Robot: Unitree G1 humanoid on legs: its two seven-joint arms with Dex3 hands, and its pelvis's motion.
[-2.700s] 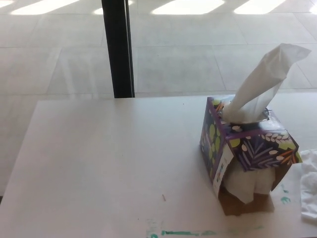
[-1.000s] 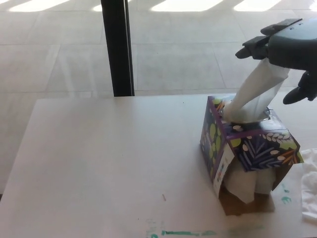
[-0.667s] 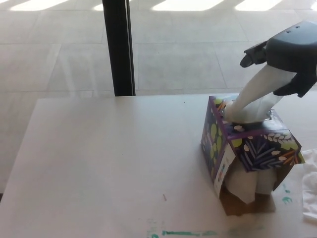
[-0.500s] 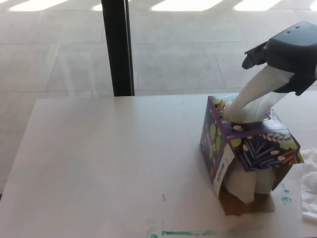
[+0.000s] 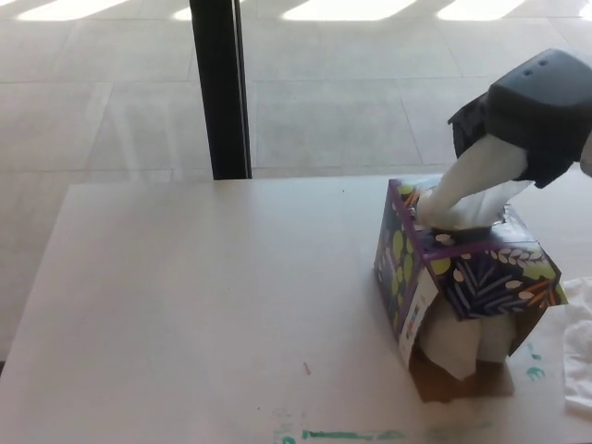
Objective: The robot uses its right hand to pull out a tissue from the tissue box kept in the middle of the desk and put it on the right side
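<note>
A purple tissue box (image 5: 462, 277) with a leaf pattern stands on the white desk (image 5: 203, 305), right of the middle. Its near side is torn open and white tissue bulges out there. A white tissue (image 5: 472, 180) rises from the top slot, slanting up to the right. My right hand (image 5: 535, 116) comes in from the right edge and is shut on the upper end of that tissue, just above the box. The left hand does not show.
Crumpled white tissues (image 5: 580, 342) lie at the desk's right edge. A black post (image 5: 220, 88) stands behind the desk on the tiled floor. Green marks (image 5: 342, 433) run along the desk's near edge.
My right hand came in from the right, closed on the tissue's top and has moved down closer to the box, bending the tissue lower.
</note>
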